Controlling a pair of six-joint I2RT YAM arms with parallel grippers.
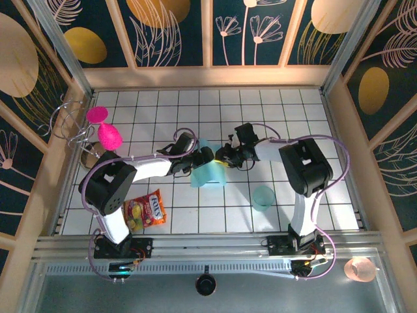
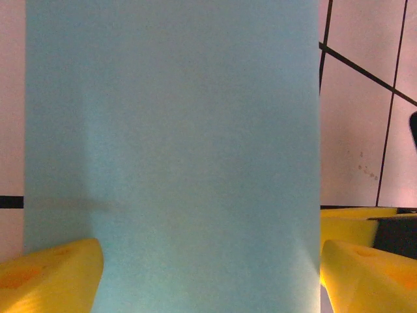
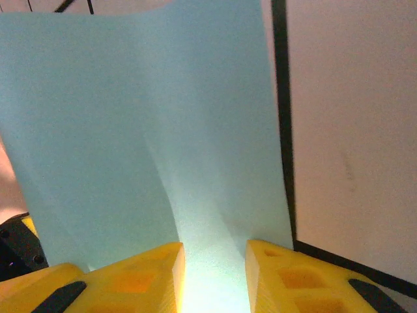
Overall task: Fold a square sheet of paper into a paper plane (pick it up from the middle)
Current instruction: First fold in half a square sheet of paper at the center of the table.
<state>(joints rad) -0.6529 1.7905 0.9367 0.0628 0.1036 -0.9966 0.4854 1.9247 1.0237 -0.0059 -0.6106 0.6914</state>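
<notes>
The square sheet of paper (image 1: 210, 175) is light blue and lies bowed on the white tiles at mid-table, its middle lifted between the two grippers. My left gripper (image 1: 204, 156) meets it from the left. In the left wrist view its yellow fingers (image 2: 52, 274) stand wide open with the sheet (image 2: 172, 143) spanning the space between them. My right gripper (image 1: 222, 158) comes in from the right. In the right wrist view its jaws (image 3: 214, 251) stand a narrow gap apart, and a raised ridge of the paper (image 3: 150, 117) runs into that gap.
A translucent teal cup (image 1: 263, 197) stands right of the paper, near the right arm. A candy bag (image 1: 144, 210) lies at the front left. A pink object (image 1: 104, 127) and a wire rack (image 1: 68, 124) sit by the left wall.
</notes>
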